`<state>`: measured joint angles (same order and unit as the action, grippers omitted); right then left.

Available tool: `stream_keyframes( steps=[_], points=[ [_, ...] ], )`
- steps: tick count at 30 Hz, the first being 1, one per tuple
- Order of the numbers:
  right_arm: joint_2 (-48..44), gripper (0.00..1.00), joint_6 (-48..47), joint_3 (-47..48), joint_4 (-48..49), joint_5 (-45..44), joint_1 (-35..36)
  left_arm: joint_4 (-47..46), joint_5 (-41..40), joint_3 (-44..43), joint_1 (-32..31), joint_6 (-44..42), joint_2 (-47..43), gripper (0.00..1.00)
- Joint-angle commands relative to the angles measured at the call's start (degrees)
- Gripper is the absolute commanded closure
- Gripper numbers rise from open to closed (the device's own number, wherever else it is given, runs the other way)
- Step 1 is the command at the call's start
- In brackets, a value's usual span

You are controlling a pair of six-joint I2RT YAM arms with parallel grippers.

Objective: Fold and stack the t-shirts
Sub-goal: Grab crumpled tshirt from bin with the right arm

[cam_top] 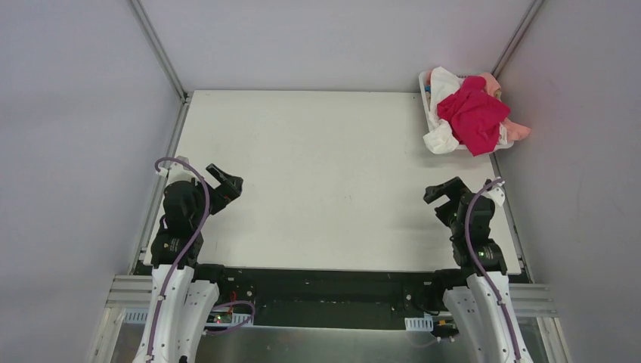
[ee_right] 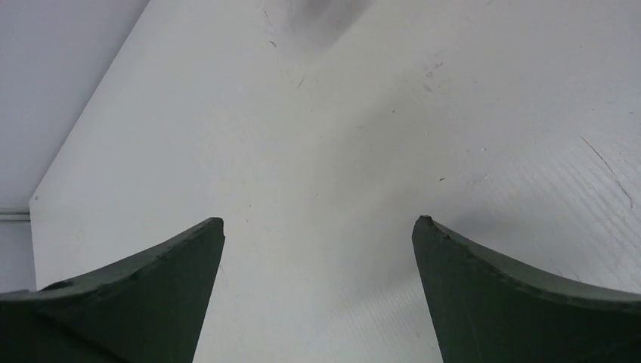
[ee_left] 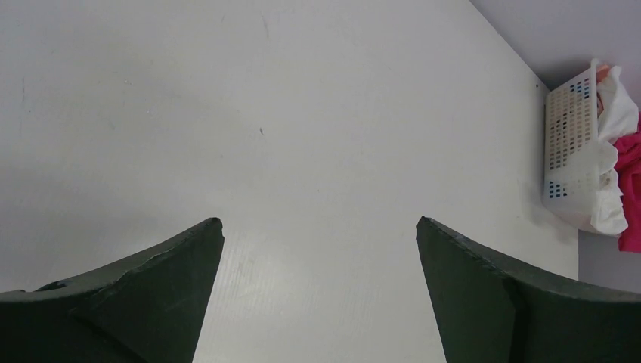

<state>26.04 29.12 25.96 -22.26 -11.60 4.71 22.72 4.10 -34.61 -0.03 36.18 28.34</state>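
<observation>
White table (cam_top: 325, 181); basket (ee_left: 568, 136) at the frame's upper right, heaped with crumpled t-shirts (cam_top: 475, 113), magenta uppermost.
Left gripper (cam_top: 225, 181) and right gripper (cam_top: 444, 193) sat low in frame, well apart from the cloth, fingers spread wide, holding nothing.

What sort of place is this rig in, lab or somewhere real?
Probably a lab test cell: white table boxed in by grey panel walls, left arm and right arm bolted at its near edge, one basket of t-shirts in the far right corner.
</observation>
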Motion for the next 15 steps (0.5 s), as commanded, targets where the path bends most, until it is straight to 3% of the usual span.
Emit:
stream_keyframes(
  steps=[1,8,11,15],
  points=[
    [0.85,0.0,0.66,3.57,2.81,-0.42,-0.05,-2.68,0.84,0.69,-0.32,-1.2,-0.8,0.0],
    [0.88,0.0,-0.97,2.34,12.59,0.1,-0.05,-2.9,-0.31,0.64,-0.32,-1.51,-0.25,0.0],
    [6.27,0.0,-3.59,9.17,11.09,-4.07,0.0,-2.98,-0.5,0.54,-0.32,-1.59,0.33,0.0],
    [21.02,0.0,-8.93,25.28,1.05,-9.92,-0.11,-3.95,-0.45,0.52,-0.27,-1.38,1.74,0.0]
  ],
)
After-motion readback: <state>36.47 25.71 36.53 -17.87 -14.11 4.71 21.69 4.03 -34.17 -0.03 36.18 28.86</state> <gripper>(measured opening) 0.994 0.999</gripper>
